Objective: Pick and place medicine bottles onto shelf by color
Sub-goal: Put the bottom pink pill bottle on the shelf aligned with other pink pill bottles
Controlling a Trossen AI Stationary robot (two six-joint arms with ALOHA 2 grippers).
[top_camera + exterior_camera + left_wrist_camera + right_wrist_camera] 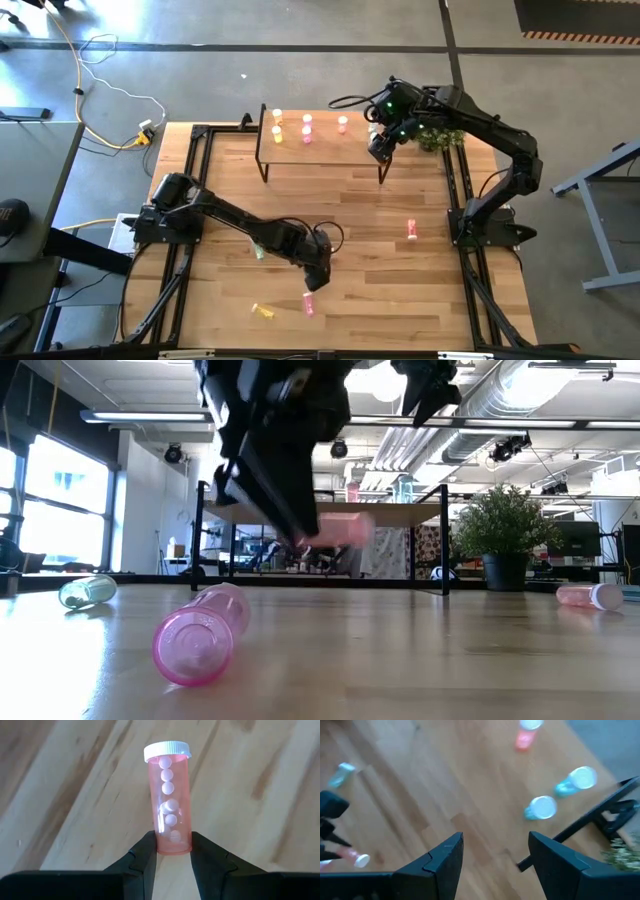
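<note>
Left wrist view: left gripper (172, 851) pinches the pink bottle's (170, 805) base between its fingers.

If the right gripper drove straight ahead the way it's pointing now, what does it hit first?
Probably bare shelf board. The open right gripper looks down onto it, empty, with two white-capped bottles off to one side of the line. Depth is hard to judge.

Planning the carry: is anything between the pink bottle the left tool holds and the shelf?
Nothing visible on the bare planks between. The left tool grips the pink bottle; the shelf lies far across the table, with the right tool open over its right end.
</note>
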